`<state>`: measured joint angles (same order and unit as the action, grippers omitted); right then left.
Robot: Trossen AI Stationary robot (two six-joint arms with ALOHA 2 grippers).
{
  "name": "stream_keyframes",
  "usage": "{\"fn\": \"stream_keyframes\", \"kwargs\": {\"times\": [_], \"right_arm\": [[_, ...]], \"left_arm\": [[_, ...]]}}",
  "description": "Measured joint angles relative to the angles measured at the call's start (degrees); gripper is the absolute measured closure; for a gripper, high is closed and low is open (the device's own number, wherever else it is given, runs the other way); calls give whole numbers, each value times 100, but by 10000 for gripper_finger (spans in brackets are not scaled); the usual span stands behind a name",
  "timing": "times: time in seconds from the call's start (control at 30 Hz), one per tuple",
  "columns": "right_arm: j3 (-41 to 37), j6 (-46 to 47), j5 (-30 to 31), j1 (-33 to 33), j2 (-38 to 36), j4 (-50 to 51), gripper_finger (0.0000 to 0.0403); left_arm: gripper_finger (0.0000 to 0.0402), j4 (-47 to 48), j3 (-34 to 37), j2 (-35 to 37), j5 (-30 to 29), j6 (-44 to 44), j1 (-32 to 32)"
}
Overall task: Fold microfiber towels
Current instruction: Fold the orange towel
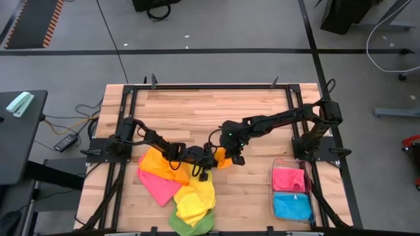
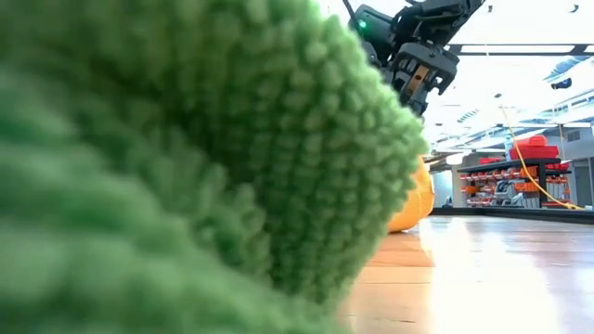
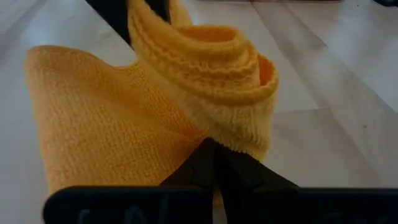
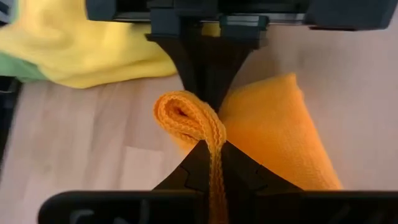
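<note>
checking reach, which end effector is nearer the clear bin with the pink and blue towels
Right. The right end effector sits left of the bin, gripping the orange towel; the left end effector lies farther left.

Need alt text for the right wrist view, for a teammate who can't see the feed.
The right gripper is shut on a looped edge of the orange towel, with the left gripper facing it, pinching the same cloth. Behind lie a yellow towel and a sliver of green towel on the wooden table.

A wooden worktop [image 1: 197, 108] stands on a grey floor [image 1: 216, 26] crossed by dark lines. Beyond it, bright ceiling lights [image 2: 520, 48] hang over shelves of red bins [image 2: 506, 173].
</note>
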<state>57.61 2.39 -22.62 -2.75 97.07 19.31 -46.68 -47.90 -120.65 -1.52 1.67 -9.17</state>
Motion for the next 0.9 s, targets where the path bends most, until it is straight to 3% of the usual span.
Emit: {"fn": "stream_keyframes", "kwargs": {"times": [0.43,0.8,0.9], "right_arm": [[1,-266,24,-123,-1,2,366],[12,-215,-43,-70,-1,125,366],[12,-217,-37,-50,-1,117,366]], "left_arm": [[384,59,11,71,-20,-102,-48],[391,1389,39,815,54,-290,-80],[389,1643,47,866,-257,-301,-82]]}}
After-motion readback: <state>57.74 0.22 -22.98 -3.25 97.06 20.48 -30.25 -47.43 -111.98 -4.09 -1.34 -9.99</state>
